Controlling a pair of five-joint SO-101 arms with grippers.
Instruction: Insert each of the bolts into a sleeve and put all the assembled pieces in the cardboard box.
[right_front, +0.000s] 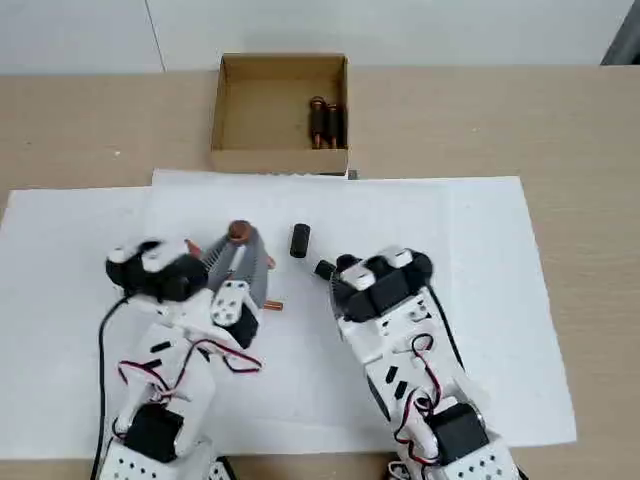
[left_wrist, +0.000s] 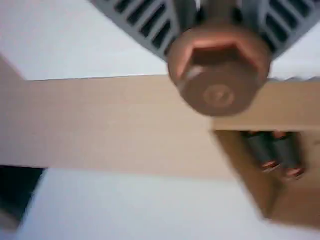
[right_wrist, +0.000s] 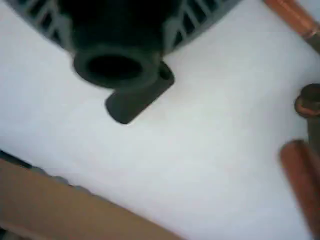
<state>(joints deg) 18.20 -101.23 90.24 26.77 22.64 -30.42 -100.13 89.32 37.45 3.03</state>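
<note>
Copper bolt (left_wrist: 218, 75) was clamped in your left end effector (right_front: 239, 246). The grey jaws were closed onto it just under the hex head, with the head pointing toward the cardboard box (right_front: 228, 112).

Main risk, as I judged it, was misalignment at mating. Your right end effector (right_front: 328, 270) gripped a black sleeve (right_wrist: 112, 66) with its bore open and facing outward. Bolt and sleeve were apart and not obviously coaxial. Push them together off-axis and the bolt could jam on the bore rim or twist in the jaws.

Second risk: a loose sleeve (right_front: 300, 240) lay on the white paper (right_front: 480, 260) just beside the held one, between your two end effectors. A swing of either arm could send it rolling.

Third: what looked like a loose bolt (right_front: 273, 305) lay close under the left arm, easy to sweep away.

Both end effectors were narrow, each closed on its own part, and touched nothing else that I could see.

Two assembled pieces (right_front: 326, 122) sat side by side against the box's right wall. The box stood on the desk (right_front: 580, 130) just beyond the paper.
</note>
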